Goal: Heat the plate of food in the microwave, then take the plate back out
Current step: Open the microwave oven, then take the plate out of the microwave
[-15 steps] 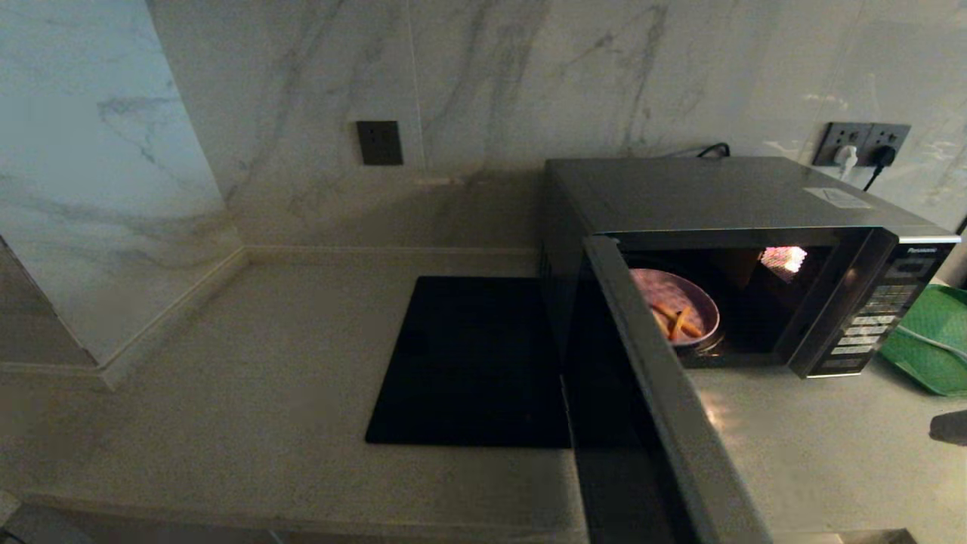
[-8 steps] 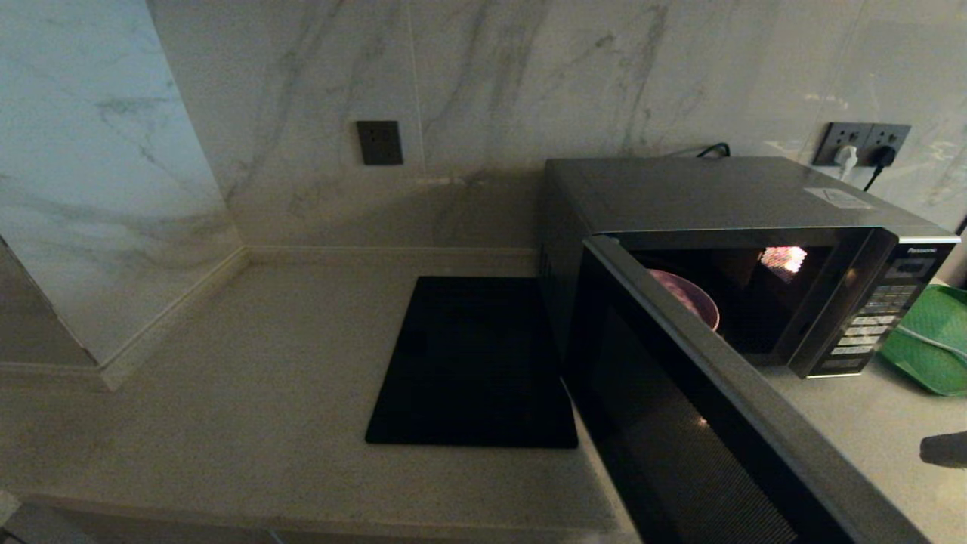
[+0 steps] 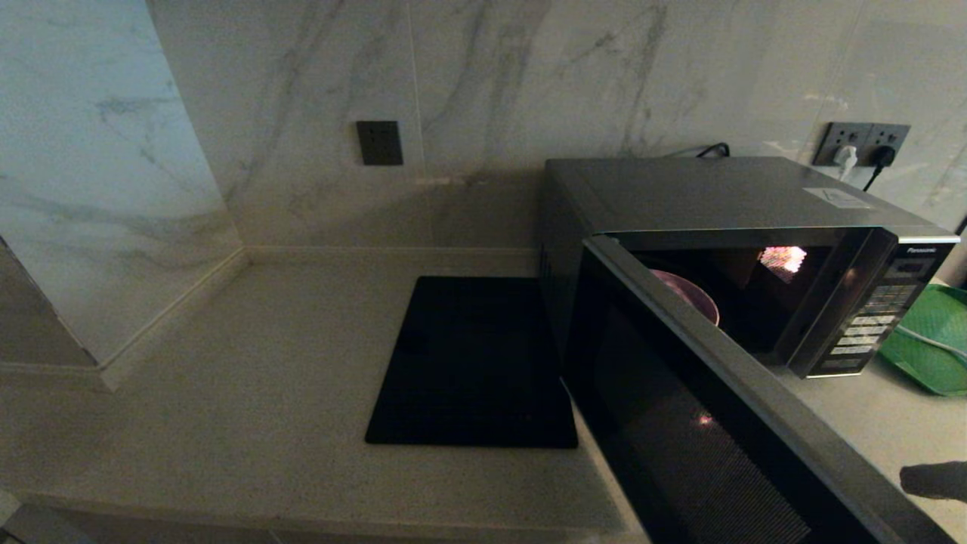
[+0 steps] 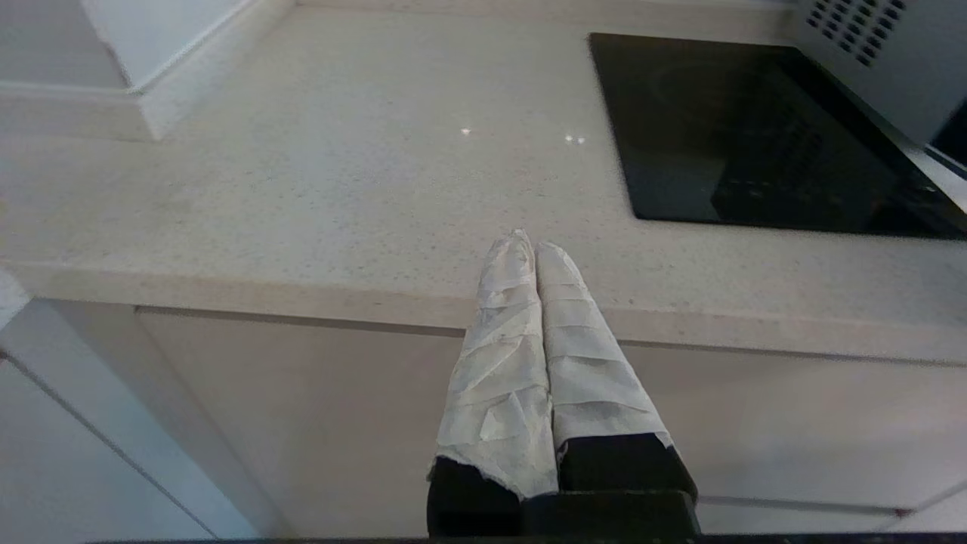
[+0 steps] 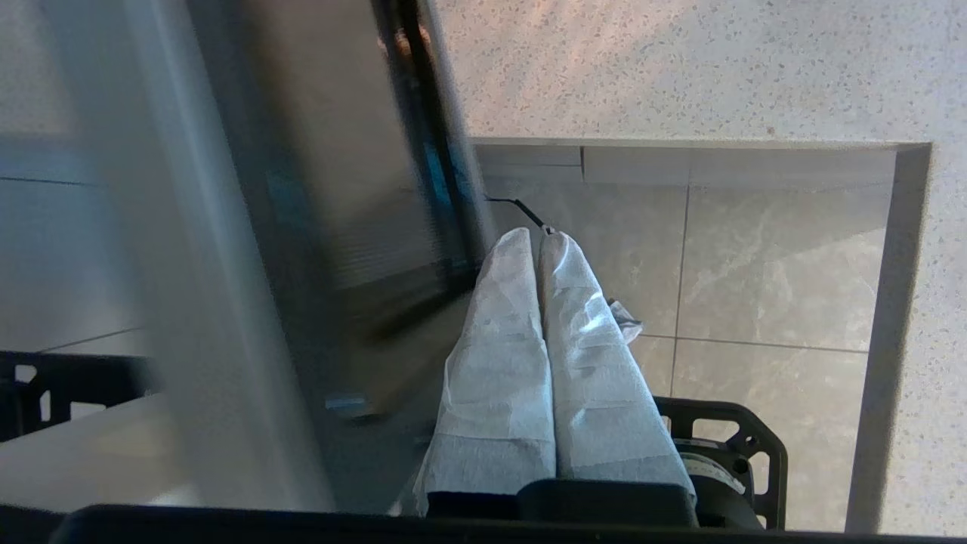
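The silver-grey microwave (image 3: pixel 718 193) stands at the right of the counter, lit inside, with its dark glass door (image 3: pixel 680 423) swung partway across the opening. Only the pale pink rim of the plate of food (image 3: pixel 691 296) shows above the door; the food itself is hidden. My right gripper (image 3: pixel 910 478) is a dark shape just right of the door's free end. In the right wrist view this gripper (image 5: pixel 538 240) is shut and empty, beside the blurred door (image 5: pixel 340 211); I cannot tell if they touch. My left gripper (image 4: pixel 529 243) is shut and parked in front of the counter.
A flat black square slab (image 3: pixel 476 363) lies on the counter left of the microwave. A green tray (image 3: pixel 929 340) sits at the far right beyond the button panel. Wall sockets (image 3: pixel 861 143) with plugs are behind the oven. The marble wall juts out at the left.
The microwave door has swung from wide open toward the opening, covering most of the plate. My right gripper has moved lower and leftward in the head view, toward the door's free end.
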